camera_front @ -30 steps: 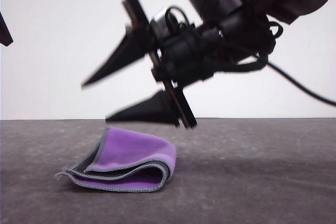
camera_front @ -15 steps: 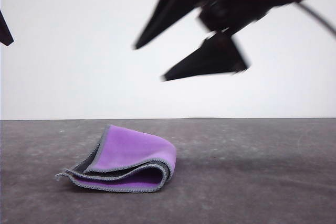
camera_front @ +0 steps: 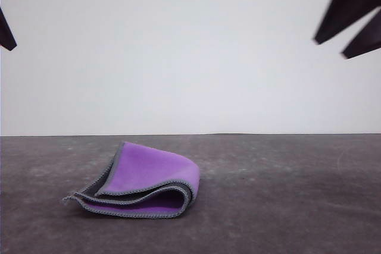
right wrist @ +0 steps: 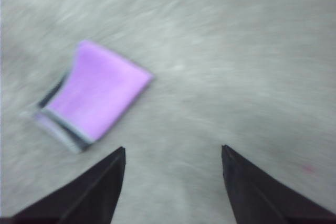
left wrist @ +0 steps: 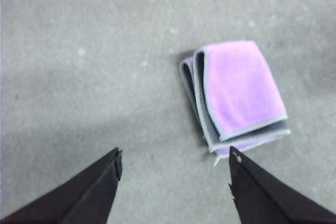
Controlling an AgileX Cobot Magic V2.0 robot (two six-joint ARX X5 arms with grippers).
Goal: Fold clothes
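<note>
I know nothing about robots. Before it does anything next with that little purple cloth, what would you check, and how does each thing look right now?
1. Cloth folded into layers: ok, purple face up, grey stitched edges stacked.
2. Cloth resting free on the table: ok, nothing touches it.
3. Right gripper empty: ok, fingers spread, well to the right of the cloth.
4. Left gripper empty: ok, fingers apart over bare table beside the cloth.
5. Fold neat enough: not ok, the layers bulge open at the front and edges do not line up.
6. Whether another fold is wanted: cannot tell.
</note>
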